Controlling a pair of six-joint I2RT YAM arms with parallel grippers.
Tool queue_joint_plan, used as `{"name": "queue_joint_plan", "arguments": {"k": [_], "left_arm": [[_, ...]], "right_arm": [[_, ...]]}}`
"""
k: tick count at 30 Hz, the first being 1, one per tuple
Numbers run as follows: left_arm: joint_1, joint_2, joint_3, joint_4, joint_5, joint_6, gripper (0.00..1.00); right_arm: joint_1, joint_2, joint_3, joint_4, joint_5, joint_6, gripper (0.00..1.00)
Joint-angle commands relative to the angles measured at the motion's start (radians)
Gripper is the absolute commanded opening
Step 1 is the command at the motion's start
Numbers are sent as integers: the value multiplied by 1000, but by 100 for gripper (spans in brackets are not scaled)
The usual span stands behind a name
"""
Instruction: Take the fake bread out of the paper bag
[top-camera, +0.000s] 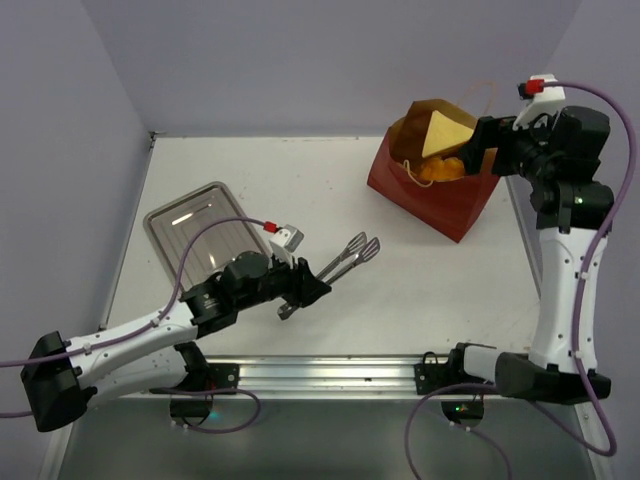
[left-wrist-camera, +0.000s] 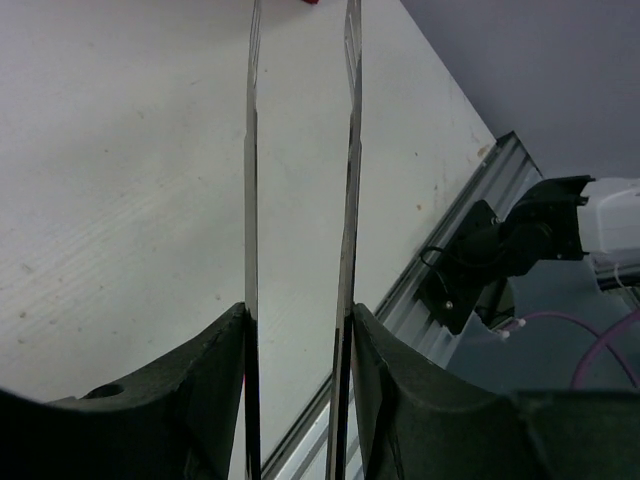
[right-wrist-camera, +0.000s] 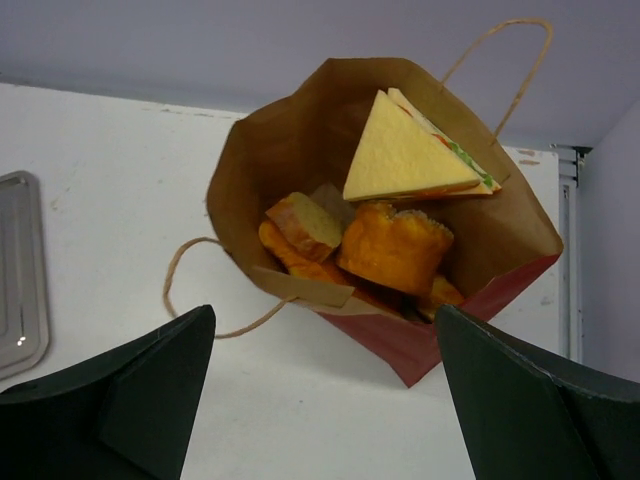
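The dark red paper bag (top-camera: 432, 190) lies open at the back right of the table. In the right wrist view the bag (right-wrist-camera: 400, 335) shows its brown inside, with the fake bread in it: a pale-yellow sandwich wedge (right-wrist-camera: 403, 155), an orange-brown bun (right-wrist-camera: 393, 246), a cut slice (right-wrist-camera: 303, 223) and golden rolls (right-wrist-camera: 295, 262). My right gripper (right-wrist-camera: 322, 315) is open and empty, just above the bag's mouth; it also shows in the top view (top-camera: 478, 150). My left gripper (top-camera: 305, 285) is shut on the metal tongs (top-camera: 352, 252) at mid-table; the tong arms (left-wrist-camera: 348, 200) run between its fingers.
A square metal tray (top-camera: 205, 232) sits at the left of the table; its edge shows in the right wrist view (right-wrist-camera: 15, 270). A tan cord handle (right-wrist-camera: 190, 290) hangs from the bag's rim. The table's front rail (left-wrist-camera: 470, 200) runs near the left gripper.
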Motion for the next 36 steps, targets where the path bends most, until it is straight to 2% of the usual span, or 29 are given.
{"name": "queue_joint_plan", "arguments": {"k": [1, 4, 6, 8, 10, 12, 13, 14, 19, 25, 30, 33, 36], "left_arm": [[5, -65, -71, 167, 81, -101, 47], [5, -106, -119, 188, 79, -120, 46], [5, -135, -124, 176, 79, -120, 46], [5, -155, -125, 152, 78, -114, 46], [5, -183, -127, 124, 67, -109, 46], [5, -206, -133, 112, 64, -105, 46], [5, -212, -137, 110, 65, -103, 46], [5, -217, -142, 112, 67, -105, 46], [5, -231, -177, 123, 75, -111, 46], [5, -237, -191, 124, 68, -103, 46], [5, -211, -193, 138, 73, -97, 46], [5, -203, -194, 147, 76, -98, 46], [5, -201, -194, 150, 78, -103, 46]], "right_arm": [[-1, 114, 57, 38, 117, -1, 96], [-1, 198, 71, 46, 166, -24, 94], [-2, 226, 67, 50, 175, -24, 86], [-2, 234, 38, 75, 203, -15, 84], [-2, 237, 30, 104, 308, -20, 81], [-10, 246, 42, 106, 387, 2, 76], [-13, 249, 39, 106, 433, 9, 68], [-19, 254, 29, 106, 450, 22, 66], [-30, 274, -30, 106, 493, 150, 62], [-99, 332, -70, 109, 420, 310, 58], [-120, 383, -64, 132, 321, 332, 55], [-122, 386, -84, 159, 277, 347, 49], [-122, 374, -110, 173, 235, 370, 35]]}}
